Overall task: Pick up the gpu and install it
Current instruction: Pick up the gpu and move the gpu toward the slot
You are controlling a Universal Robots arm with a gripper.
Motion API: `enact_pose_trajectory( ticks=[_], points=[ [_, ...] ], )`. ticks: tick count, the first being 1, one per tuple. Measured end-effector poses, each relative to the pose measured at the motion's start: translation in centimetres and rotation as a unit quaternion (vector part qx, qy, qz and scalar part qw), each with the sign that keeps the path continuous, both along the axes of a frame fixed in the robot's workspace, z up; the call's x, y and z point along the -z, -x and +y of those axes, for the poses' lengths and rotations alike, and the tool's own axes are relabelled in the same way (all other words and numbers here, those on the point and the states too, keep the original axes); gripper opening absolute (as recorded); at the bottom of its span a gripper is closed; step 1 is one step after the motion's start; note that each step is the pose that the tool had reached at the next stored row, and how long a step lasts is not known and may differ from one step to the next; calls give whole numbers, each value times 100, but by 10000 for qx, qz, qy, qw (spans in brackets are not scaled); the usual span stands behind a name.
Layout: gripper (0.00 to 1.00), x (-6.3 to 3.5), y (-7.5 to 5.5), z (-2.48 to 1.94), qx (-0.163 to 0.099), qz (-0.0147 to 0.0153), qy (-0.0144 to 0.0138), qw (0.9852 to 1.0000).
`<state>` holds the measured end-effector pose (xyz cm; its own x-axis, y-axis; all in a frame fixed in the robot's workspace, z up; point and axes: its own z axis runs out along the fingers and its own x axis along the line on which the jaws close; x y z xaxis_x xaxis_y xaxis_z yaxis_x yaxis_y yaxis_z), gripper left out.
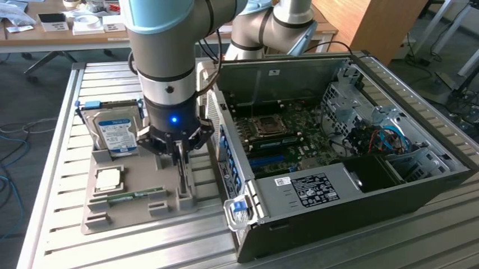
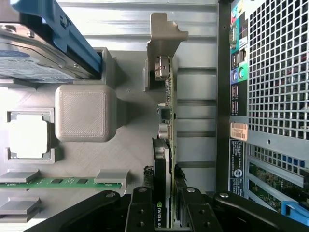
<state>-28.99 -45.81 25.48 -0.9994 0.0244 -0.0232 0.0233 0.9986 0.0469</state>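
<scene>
The gpu (image 2: 168,121) stands on edge in a slot of the grey holder tray (image 1: 134,210), with its beige-silver bracket (image 2: 164,36) at the far end from my gripper. In the exterior view the gpu (image 1: 183,179) is a thin dark card directly under the arm. My gripper (image 1: 178,151) is down over the card. In the wrist view the gripper (image 2: 166,212) has one black finger (image 2: 142,210) pressed against each face of the card, so it is shut on the gpu. The card still sits in the tray.
A silver hard drive (image 1: 116,134), a CPU (image 1: 109,179) and a green RAM stick (image 1: 134,195) share the tray. The open computer case (image 1: 337,168) lies close on the exterior view's right, its motherboard (image 1: 288,134) exposed. The case's perforated rear panel (image 2: 270,96) is close beside the card.
</scene>
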Motion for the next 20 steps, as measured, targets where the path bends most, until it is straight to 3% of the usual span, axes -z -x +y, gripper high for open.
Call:
enact_pose_trajectory(
  ticks=[20],
  points=[
    [27,-588,-6,0,0,0,0,10000]
  ],
)
